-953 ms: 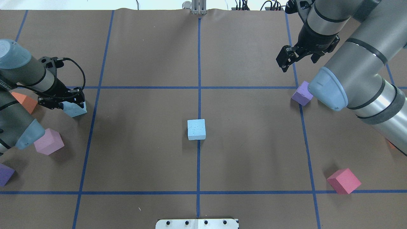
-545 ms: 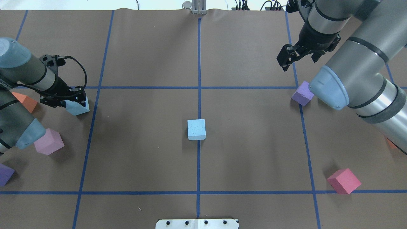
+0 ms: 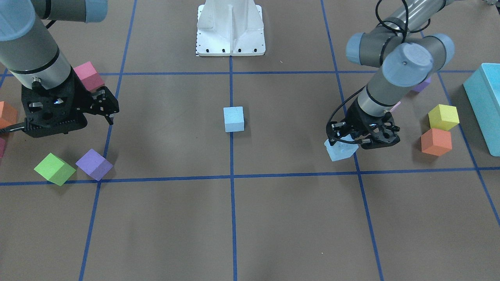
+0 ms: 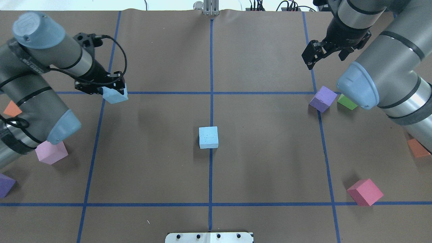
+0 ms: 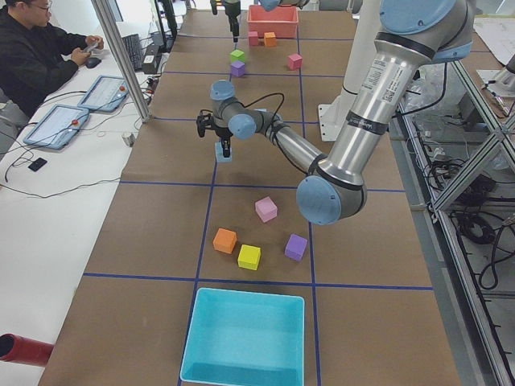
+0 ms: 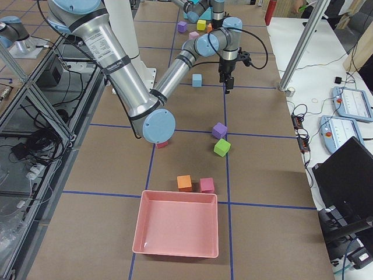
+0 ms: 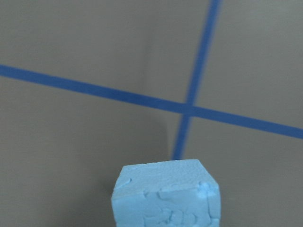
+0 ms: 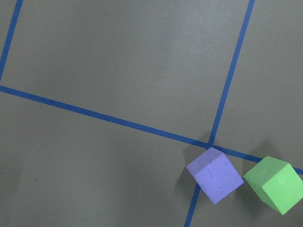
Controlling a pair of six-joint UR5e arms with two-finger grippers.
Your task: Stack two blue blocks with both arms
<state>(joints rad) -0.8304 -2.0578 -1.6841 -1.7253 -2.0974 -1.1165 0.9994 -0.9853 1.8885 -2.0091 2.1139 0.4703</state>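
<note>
One blue block rests on the centre tape line, with nothing touching it. A second blue block hangs above a tape crossing, well to the left of the first. My left gripper is shut on it, and its fingers do not show in the left wrist view. The right gripper hovers far right of centre, pointing down, open and empty.
A purple cube and a green cube lie below the right gripper. A dark pink cube sits front right, a pink cube by the left arm. A turquoise bin stands beyond the left arm.
The left arm has carried its blue block away from the robot and toward the centre. The right gripper drew back slightly, uncovering the green cube.
</note>
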